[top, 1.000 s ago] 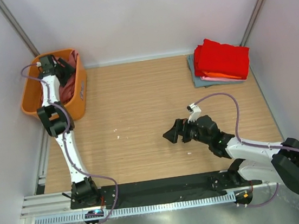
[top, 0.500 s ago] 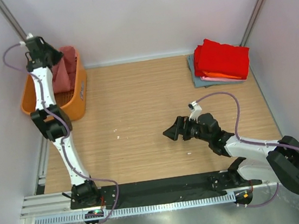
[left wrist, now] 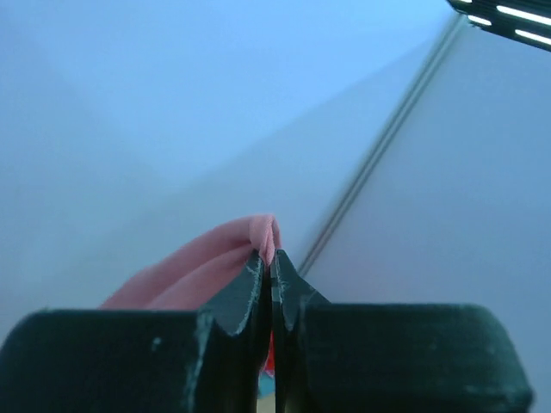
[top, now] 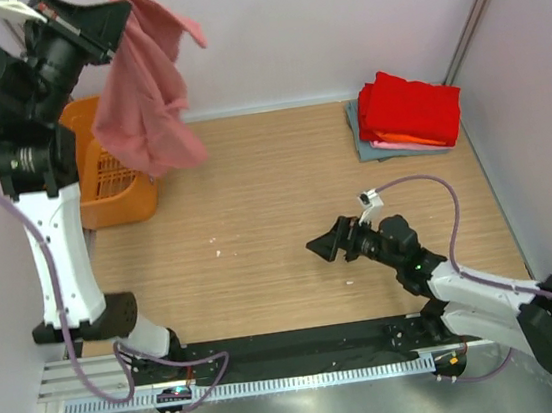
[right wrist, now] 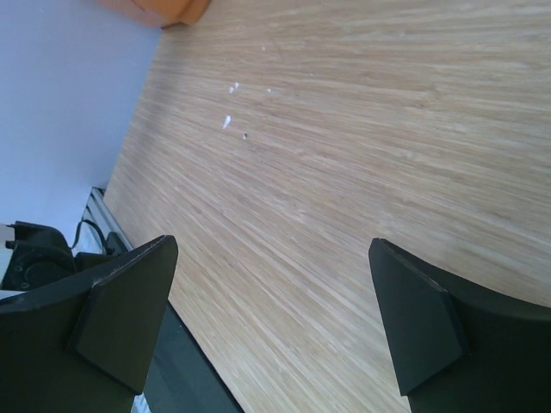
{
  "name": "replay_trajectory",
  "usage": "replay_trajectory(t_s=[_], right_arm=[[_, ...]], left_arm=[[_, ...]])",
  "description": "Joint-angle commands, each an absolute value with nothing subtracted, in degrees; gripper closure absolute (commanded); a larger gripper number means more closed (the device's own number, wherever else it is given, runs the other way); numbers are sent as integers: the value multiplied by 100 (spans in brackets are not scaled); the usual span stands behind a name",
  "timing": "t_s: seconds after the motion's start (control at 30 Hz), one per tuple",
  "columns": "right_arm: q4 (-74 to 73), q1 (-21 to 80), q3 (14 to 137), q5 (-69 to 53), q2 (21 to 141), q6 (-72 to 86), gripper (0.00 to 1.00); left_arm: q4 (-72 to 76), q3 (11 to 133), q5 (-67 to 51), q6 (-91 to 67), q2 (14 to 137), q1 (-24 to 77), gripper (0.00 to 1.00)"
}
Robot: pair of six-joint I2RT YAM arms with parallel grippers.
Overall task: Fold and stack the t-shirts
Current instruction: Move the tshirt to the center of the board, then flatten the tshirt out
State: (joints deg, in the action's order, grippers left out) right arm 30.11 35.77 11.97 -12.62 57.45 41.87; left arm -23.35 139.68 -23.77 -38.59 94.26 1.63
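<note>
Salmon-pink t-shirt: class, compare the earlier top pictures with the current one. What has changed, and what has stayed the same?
The left gripper, down in the orange basket a second ago, shut on the salmon-pink t-shirt and rose, lifting it out; the shirt now hangs from it in the air. Unchanged: the right gripper stays open, low over the table, and the folded stack sits in the far right corner.

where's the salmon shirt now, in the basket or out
Out. The salmon shirt hangs loose in the air from the shut left claw, clear of the orange basket.
</note>
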Motion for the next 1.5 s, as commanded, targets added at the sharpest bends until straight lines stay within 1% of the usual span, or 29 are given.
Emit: replay_trajectory(t_s=[0.0,0.03,0.07,0.1,0.17,0.2,0.23,0.27,0.3,0.33,0.4,0.47,0.5,0.6,0.63,0.7,0.73,0.77,0.83,0.87,0.93,0.97,1.0,1.03,1.17,1.23,1.37,1.47], right_arm=[[2860,3542,1072,-959,4664,4140,0],[2508,3542,1203,-941,4354,4070,0],[2061,3551,1335,-888,3959,3904,0],[1169,3551,1484,-653,3268,3841,0],[329,3551,2009,-353,2535,3657,0],[-432,3551,2204,-160,2262,3491,0],[-814,3551,2415,303,1832,3411,0],[-1122,3542,2843,429,1741,3288,0],[-1421,3551,3074,552,1705,3096,0],[-2050,3551,3537,745,1870,2998,0],[-2721,3542,3918,870,2257,2996,0],[-2908,3551,4200,781,2854,3146,0],[-3135,3559,4271,904,3013,3268,0],[-3068,3568,4219,1072,3331,3366,0],[-3006,3594,4167,1055,3409,3384,0],[-2866,3665,4201,573,3935,3191,0],[-2857,3874,4332,537,4146,3103,0],[-2891,4050,4437,606,4444,3007,0],[-2953,4428,4805,1158,5157,2918,0],[-2918,4786,4938,1334,5351,2779,0],[-2717,4948,5332,1433,6009,2699,0],[-2638,4966,5492,1328,6264,2620,0],[-2532,4966,5667,1223,6867,2593,0],[-2505,4966,6060,1178,7143,2575,0],[-2338,4983,6933,950,8435,2549,0],[-2180,4983,7371,827,8883,2584,0],[-2162,4983,8199,572,10139,2645,1],[-2127,4983,8683,414,10729,2716,5]], left_arm=[[-2680,12698,-2848,-3771,8844,316,94],[-2976,12361,-2804,-3683,8459,334,86],[-3214,12053,-2717,-3613,8342,360,73],[-3478,11502,-2664,-3508,8263,456,39],[-4575,11102,-2646,-2826,8305,579,11],[-4997,10796,-2489,-2647,8367,711,1],[-5636,10610,-2113,-2472,8402,764,0],[-5747,10347,-1953,-2365,8263,799,0],[-5705,9614,-1786,-2399,8114,817,0],[-5504,9215,-1680,-2426,7886,826,0],[-5327,8303,-1416,-2592,7290,826,0],[-5317,7703,-1214,-2680,6963,852,0],[-5335,7534,-1135,-2785,6604,887,2],[-5440,7042,-941,-2935,5944,1115,4],[-5571,6953,-888,-2979,5785,1186,4],[-5764,6794,-687,-2936,5556,1266,4],[-6070,6794,-555,-2831,5346,1266,4],[-6204,6803,-354,-2778,5231,1266,3],[-6284,6733,-45,-2690,4828,1257,2],[-6206,6567,-35,-2629,4651,1257,1],[-5943,6329,-44,-2619,4248,1257,0],[-5863,6076,-53,-2619,4141,1257,0],[-5688,5951,-79,-2628,4061,1257,0],[-5695,5854,-175,-2724,4000,1257,0],[-5178,5328,-895,-2952,3833,1257,0],[-5062,5265,-984,-2988,3832,1257,0],[-5054,5274,-1001,-2979,3823,1257,0],[-5036,5265,-1046,-2971,3841,1257,0]])
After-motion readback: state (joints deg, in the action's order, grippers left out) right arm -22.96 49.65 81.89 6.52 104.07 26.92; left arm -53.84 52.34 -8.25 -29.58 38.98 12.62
